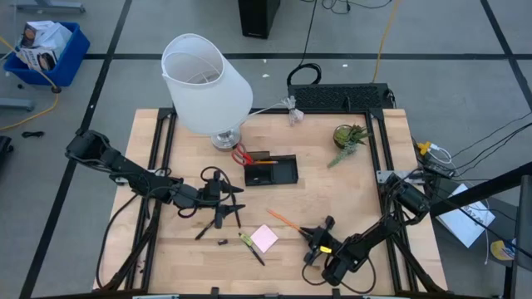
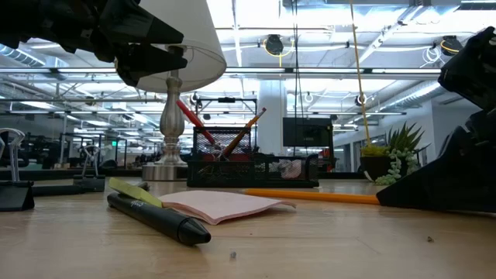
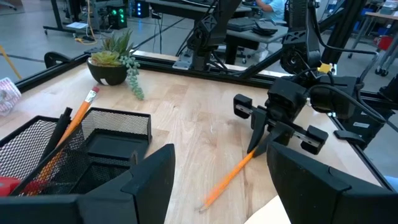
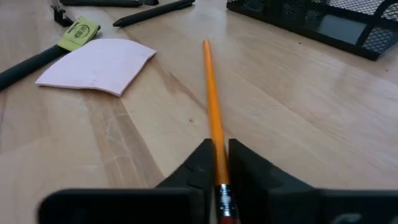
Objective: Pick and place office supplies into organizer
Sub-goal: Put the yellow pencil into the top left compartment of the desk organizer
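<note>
While left gripper (image 1: 223, 198) hangs idle w/ fingers spread, left of table centre above pens (image 1: 218, 218), organizer (image 1: 271, 169) sits mid-table, scissors (image 1: 241, 154) + pencil inside. Sticky pad (image 1: 265, 238) near front edge, marker (image 1: 249, 245) alongside; label unreadable. Right gripper (image 4: 217, 171), front-right, clenched on orange pencil (image 4: 212, 102) at eraser end, prob for lifting.

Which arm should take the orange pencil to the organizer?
Right. The right gripper is already shut on the orange pencil lying on the table. The left gripper hovers open near the organizer, holding nothing.
</note>
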{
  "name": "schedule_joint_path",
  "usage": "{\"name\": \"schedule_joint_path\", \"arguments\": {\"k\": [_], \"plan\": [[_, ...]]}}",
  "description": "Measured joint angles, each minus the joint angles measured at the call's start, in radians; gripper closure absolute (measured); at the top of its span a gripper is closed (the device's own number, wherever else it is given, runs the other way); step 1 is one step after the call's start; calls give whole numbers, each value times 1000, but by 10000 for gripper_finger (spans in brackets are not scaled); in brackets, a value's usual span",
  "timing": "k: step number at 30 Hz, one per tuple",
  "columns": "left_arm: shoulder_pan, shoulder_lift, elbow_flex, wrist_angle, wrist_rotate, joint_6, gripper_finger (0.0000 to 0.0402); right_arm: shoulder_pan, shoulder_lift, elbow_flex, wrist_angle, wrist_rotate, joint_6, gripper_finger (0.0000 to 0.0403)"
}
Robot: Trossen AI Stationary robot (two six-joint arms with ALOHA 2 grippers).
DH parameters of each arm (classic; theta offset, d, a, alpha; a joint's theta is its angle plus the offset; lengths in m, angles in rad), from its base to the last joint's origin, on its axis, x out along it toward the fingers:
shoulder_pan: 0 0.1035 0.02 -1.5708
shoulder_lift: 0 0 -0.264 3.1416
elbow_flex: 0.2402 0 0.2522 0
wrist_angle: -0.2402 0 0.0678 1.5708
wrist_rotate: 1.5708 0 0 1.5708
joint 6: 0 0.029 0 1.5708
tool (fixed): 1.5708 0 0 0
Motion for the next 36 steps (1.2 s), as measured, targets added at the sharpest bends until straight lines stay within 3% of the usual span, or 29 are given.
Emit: {"name": "schedule_joint_path", "arguments": {"k": [2,10,15,29,36], "plan": [[0,0,0,0,0,0,146,1,0,0,1,3,7,387],[0,0,0,0,0,0,146,-1,-45,-2,5,3,-39,378],[0,0,0,0,0,0,146,-1,-98,-4,40,-42,-180,389],[0,0,0,0,0,0,146,-7,-113,-2,362,-28,-645,387],[0,0,0,0,0,0,146,-34,-167,-1,373,-76,-759,385]]}}
